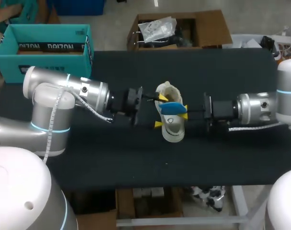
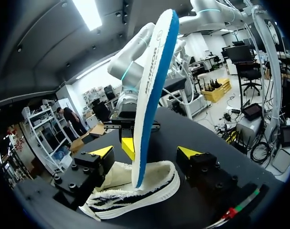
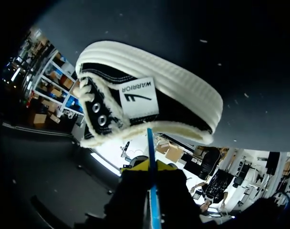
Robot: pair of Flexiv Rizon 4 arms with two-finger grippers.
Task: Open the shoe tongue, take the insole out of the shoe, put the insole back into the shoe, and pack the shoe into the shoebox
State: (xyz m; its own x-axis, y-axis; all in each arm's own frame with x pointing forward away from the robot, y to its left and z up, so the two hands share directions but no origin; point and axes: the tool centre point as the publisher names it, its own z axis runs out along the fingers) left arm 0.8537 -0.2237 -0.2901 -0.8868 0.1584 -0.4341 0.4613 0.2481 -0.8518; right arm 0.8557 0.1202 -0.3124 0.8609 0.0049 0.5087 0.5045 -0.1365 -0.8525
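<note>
Blue-faced white foam insole [image 1: 173, 108]: clamped edgewise between the closed fingers of the right gripper [image 1: 184, 109]. Its long axis stands steeply upright, and its lower end sits in the opening of the cream canvas shoe with black panels [image 1: 174, 133]. The shoe lies mid-way across the black table [image 1: 112, 158]. Its long axis runs far to near. The laced front appears to point far and the heel near, but this is a judgement.

Left gripper [image 1: 160, 111]: fingers spread wide, holding nothing. It sits at the shoe's left side, one finger toward each end.

The shoe opening lies directly below the insole, so the right arm is the working arm. Travel should follow the insole's own axis.
</note>
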